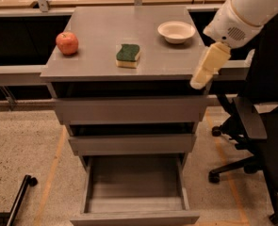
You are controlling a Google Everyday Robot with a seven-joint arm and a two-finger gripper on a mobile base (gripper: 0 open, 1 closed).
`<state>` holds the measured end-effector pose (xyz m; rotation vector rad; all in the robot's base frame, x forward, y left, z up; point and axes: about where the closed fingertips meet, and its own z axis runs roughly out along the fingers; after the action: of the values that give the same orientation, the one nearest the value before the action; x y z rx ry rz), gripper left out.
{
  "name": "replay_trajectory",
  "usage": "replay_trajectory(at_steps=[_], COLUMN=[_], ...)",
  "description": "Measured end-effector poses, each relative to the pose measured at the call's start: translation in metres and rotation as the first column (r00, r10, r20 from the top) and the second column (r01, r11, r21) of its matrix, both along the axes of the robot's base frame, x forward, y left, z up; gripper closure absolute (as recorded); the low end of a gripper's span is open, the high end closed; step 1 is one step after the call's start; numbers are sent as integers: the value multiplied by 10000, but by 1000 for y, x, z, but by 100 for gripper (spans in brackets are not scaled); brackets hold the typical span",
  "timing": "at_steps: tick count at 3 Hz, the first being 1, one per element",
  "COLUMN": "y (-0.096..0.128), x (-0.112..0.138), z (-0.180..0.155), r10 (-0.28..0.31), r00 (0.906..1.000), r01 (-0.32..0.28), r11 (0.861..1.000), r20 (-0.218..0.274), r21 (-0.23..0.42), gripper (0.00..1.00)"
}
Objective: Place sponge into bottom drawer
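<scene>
While the sponge lies green-side up, long axis unclear, the gripper hangs beside the cabinet, jaws' opening unclear.

The cabinet is seen from above its front, fairly near, with the gripper framed at its right edge.

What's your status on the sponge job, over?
Tool at cabinet's right edge, apart from sponge. Sponge on cabinet top. Bottom drawer open. Apple, bowl well aside.

Office: swivel chair, drawer cabinet; pincer beside cabinet.
</scene>
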<state>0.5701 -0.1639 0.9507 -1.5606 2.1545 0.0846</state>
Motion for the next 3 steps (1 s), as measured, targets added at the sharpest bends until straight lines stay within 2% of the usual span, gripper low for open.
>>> replay_trajectory(at_steps=[1,2,3], y=[43,70,70], x=[71,114,119], z=[-15,-29,-32], r10=[349,669,568], r00=[9991,9974,9980], r01=[-385,-712,-616], r11=[9866,9678,9628], r20=[254,263,259], r21=[1588,2415,2632], gripper=[0,0,0])
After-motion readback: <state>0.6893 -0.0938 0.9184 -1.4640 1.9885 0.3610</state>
